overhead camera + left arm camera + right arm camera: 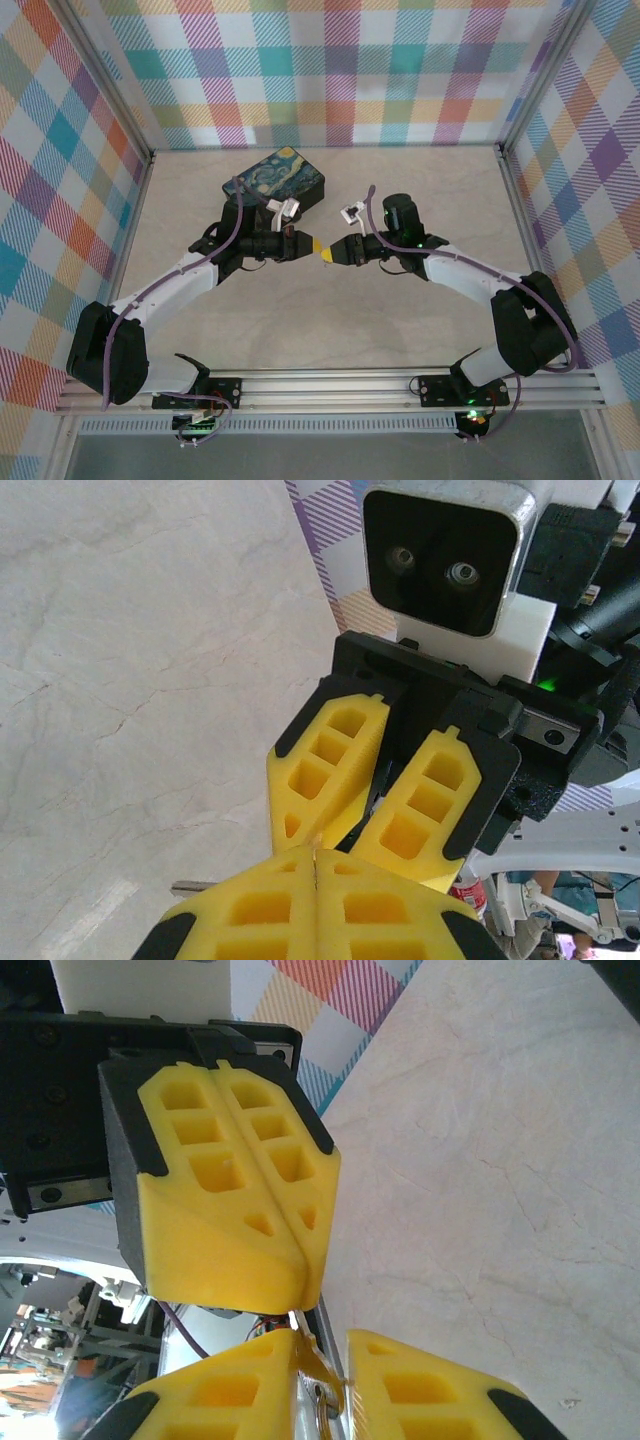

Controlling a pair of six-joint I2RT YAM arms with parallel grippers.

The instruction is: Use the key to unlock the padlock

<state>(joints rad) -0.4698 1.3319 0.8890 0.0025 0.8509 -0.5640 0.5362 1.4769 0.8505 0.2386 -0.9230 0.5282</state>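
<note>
A small brass key [320,1372] with a ring on its head hangs in mid-air between the two grippers. My right gripper [323,1365] has the key's head in a narrow gap between its yellow fingers, not yet closed on it. My left gripper [316,868] is shut on the tip of the blade; its shut fingers [250,1230] face the right wrist camera. In the top view the two grippers meet tip to tip, left [312,246] and right [330,253]. No padlock is to be seen on the table.
A box printed with a swirling blue-yellow night sky [280,180] stands behind the left arm. Checked walls close off the back and both sides. An aluminium rail [330,385] runs along the near edge.
</note>
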